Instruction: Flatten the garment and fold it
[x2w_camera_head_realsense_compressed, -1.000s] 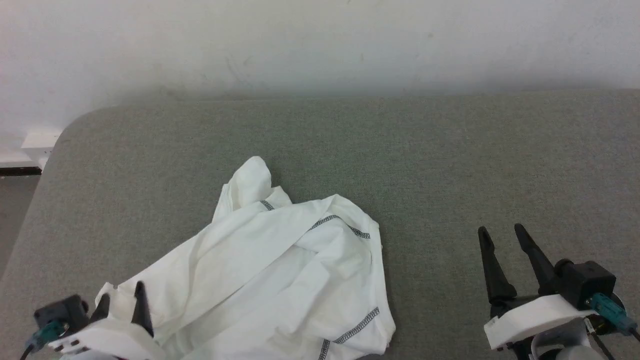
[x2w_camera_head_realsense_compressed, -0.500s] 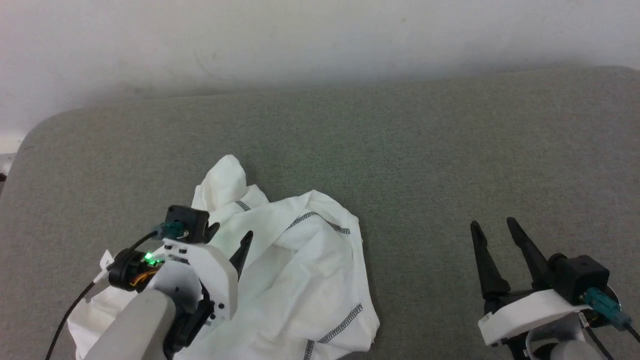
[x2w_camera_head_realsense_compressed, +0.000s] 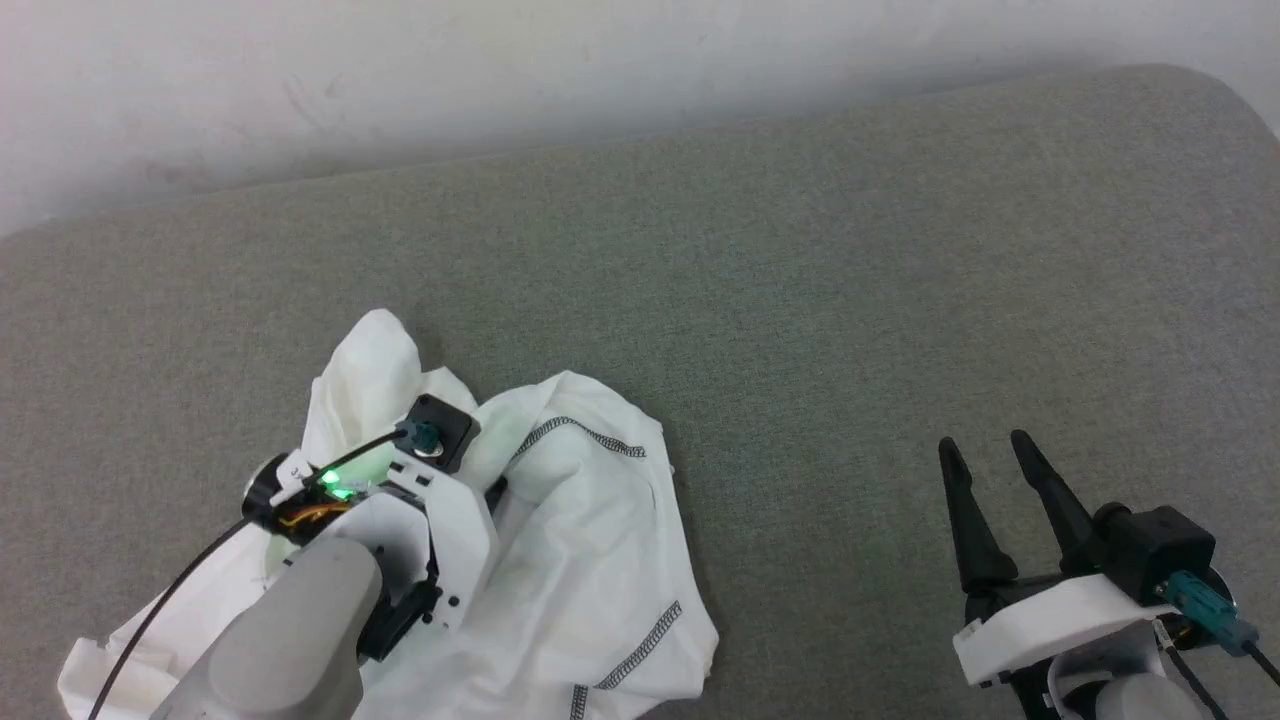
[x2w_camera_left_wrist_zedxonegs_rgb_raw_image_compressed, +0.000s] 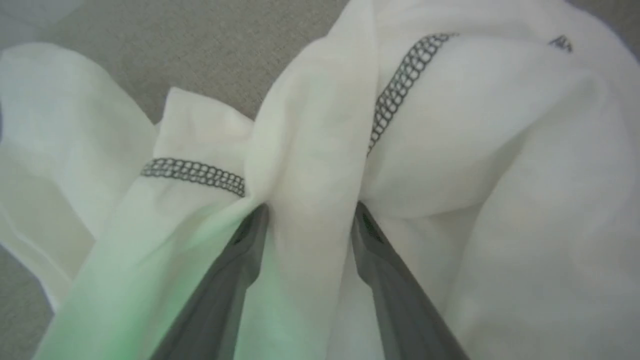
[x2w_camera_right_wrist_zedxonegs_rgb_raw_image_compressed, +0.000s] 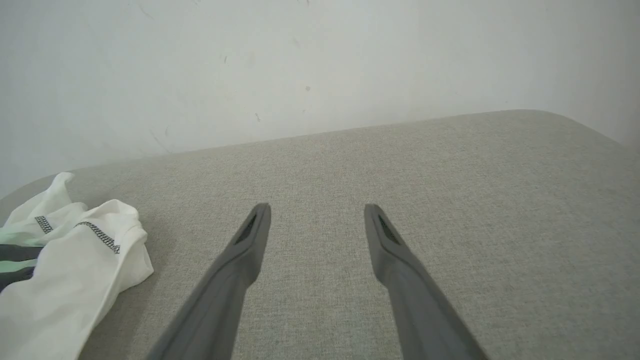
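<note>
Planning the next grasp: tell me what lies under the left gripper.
The crumpled white shirt lies under the left gripper, a raised fold standing between its open jaws. The grey cushion beneath that spot is covered by cloth.

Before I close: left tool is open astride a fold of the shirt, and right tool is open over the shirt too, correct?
No: right wrist view shows the right tool open over bare grey cushion, off the white shirt; the left tool is as stated.
</note>
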